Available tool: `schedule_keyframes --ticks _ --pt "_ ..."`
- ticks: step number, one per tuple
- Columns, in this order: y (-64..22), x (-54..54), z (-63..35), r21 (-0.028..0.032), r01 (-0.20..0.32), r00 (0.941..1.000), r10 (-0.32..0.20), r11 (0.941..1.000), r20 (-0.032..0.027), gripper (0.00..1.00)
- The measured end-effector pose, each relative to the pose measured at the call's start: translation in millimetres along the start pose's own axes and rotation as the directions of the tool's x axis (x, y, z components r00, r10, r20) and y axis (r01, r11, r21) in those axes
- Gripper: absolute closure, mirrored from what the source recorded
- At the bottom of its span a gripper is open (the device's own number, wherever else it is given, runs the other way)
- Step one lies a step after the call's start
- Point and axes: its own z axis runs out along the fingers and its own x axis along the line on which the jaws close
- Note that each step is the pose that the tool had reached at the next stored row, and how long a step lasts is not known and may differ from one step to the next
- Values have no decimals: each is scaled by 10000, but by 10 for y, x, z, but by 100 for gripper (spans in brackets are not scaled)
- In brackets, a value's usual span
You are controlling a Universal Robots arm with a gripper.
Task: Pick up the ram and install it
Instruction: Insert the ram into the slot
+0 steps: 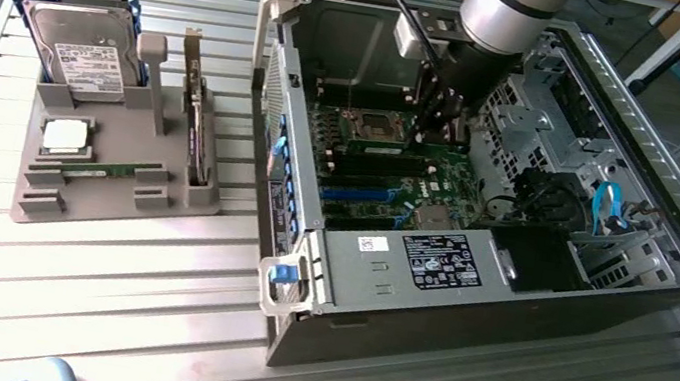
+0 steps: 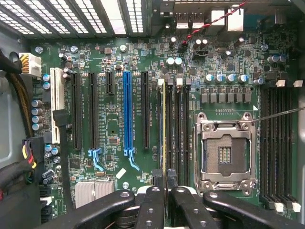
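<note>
The ram (image 2: 164,129) shows edge-on as a thin green stick, pinched at one end between my gripper's (image 2: 165,182) black fingers. It runs along the outermost of the black memory slots (image 2: 177,129) beside the empty processor socket (image 2: 224,152). Whether it sits in the slot or hovers just above it I cannot tell. In the exterior view my gripper (image 1: 440,120) reaches down inside the open computer case (image 1: 304,246), over the motherboard (image 1: 380,192) close to the socket, and part of the stick shows to the left of the fingers.
A grey parts tray (image 1: 42,202) stands on the exterior view's left, with a hard drive (image 1: 84,56), a silver processor chip (image 1: 65,136), an upright expansion card (image 1: 194,133) and another green stick (image 1: 100,169) lying flat. Drive cages and cables crowd the case's right side (image 1: 581,201). More memory slots (image 2: 279,143) lie beyond the socket.
</note>
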Motion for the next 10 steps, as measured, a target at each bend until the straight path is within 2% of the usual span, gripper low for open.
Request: schedule_keyframes --ticks 10 --pt "-3 1 108 22 2 10000 -2 10000 1 88"
